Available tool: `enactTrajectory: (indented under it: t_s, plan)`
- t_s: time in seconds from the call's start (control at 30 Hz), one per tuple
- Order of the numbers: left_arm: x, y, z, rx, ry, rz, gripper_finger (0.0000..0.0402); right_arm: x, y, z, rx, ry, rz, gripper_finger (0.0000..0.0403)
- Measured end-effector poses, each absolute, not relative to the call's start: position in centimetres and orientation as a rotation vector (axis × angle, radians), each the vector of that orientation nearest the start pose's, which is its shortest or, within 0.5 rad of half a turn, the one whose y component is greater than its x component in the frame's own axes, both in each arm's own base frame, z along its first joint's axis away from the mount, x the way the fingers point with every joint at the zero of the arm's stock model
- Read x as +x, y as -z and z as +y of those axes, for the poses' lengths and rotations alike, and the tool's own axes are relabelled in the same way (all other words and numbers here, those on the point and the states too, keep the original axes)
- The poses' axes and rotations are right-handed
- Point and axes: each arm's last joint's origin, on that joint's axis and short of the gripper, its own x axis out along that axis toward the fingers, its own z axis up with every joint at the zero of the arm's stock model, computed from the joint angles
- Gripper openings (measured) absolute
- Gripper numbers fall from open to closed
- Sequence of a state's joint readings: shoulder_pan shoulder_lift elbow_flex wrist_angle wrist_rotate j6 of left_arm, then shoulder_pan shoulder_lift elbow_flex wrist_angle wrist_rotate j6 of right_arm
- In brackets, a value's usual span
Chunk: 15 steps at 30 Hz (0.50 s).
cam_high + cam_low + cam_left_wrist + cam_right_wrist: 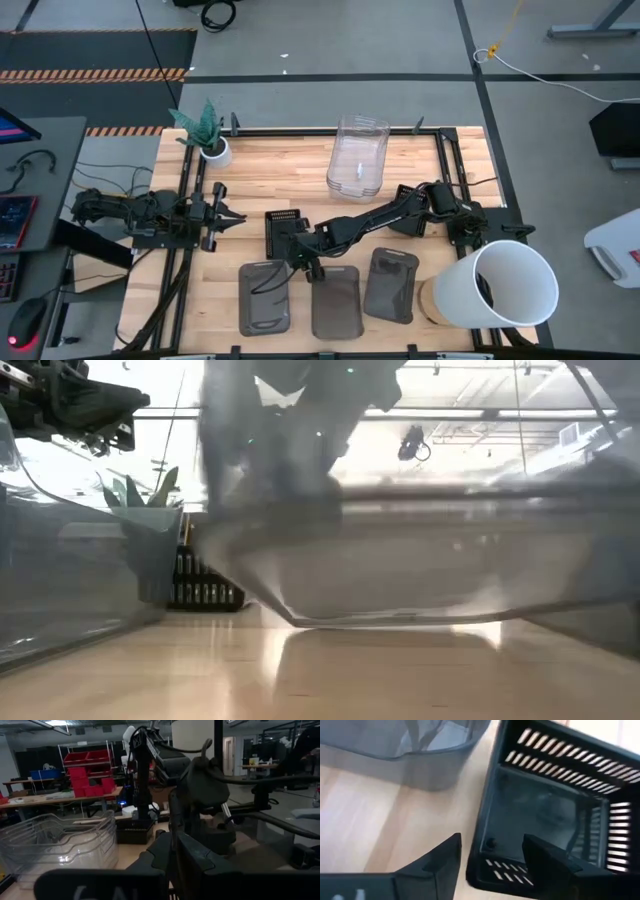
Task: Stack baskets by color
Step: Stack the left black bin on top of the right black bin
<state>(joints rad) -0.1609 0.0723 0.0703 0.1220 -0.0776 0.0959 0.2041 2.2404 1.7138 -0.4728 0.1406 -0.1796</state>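
Observation:
A black slotted basket [284, 230] [555, 810] sits flat on the table's middle. My right gripper [308, 262] [490, 842] slants down at its near right corner, open. One finger stands outside the basket's slotted wall [502, 870] and one over the inside, with a gap on both sides. Three dark grey baskets [264, 297] [335, 300] [390, 283] lie side by side along the near edge. Clear baskets [358, 155] are nested at the far edge. My left gripper [222, 214] waits at the table's left.
A big white bucket [505, 285] stands upright at the near right corner. A white plant pot [213, 150] stands at the far left. Bare wood lies between the clear baskets and the black one.

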Motion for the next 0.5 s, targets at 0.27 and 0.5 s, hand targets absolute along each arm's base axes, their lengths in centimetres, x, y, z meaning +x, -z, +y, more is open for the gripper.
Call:
enactTrajectory:
  t_s: [0.27, 0.5]
  plan:
    - [9.68, -19.36, -1.34, 0.081, 0.078, -0.123, 0.0026, 46.87, -16.00, 9.12, -0.321, -0.127, 0.979, 0.0137]
    - [9.68, -19.36, -1.34, 0.081, 0.077, -0.123, 0.0034, 46.84, -16.07, 9.04, -0.344, -0.088, 0.980, 0.0053]
